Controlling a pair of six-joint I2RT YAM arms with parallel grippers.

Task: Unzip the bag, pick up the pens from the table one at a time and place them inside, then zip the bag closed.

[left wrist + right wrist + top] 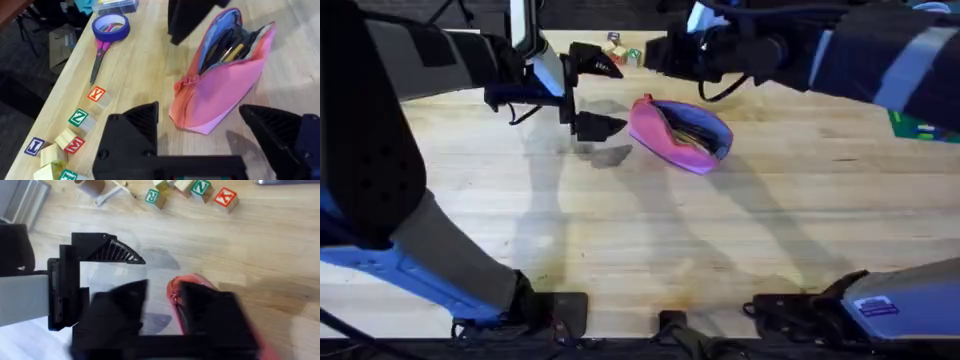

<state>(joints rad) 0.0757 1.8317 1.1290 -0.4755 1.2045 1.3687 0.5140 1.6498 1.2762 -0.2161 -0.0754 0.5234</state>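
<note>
Pink bag (pixel 678 133) lies on the tabletop (pixel 720 230), near the far side and about in the middle. Its top is unzipped and wide open. Pens (pixel 227 50) are tucked inside it, dark ones and a yellow one, lying along the blue lining.

Just to the left of the bag hangs the left gripper (pixel 595 93). Its two black fingers (pixel 137 125) are spread far apart and hold nothing. The closed end of the bag, with its bunched-up zipper, sits near the gap between them.

The right gripper (pixel 162 305) hangs above the far left end of the bag. Its fingers are a little apart with nothing between them, and the pink edge of the bag peeks out just below.

Letter blocks (pixel 75 130) lie along the far edge of the tabletop. Purple scissors (pixel 100 55) and a roll of blue tape (pixel 111 26) lie beside them.
</note>
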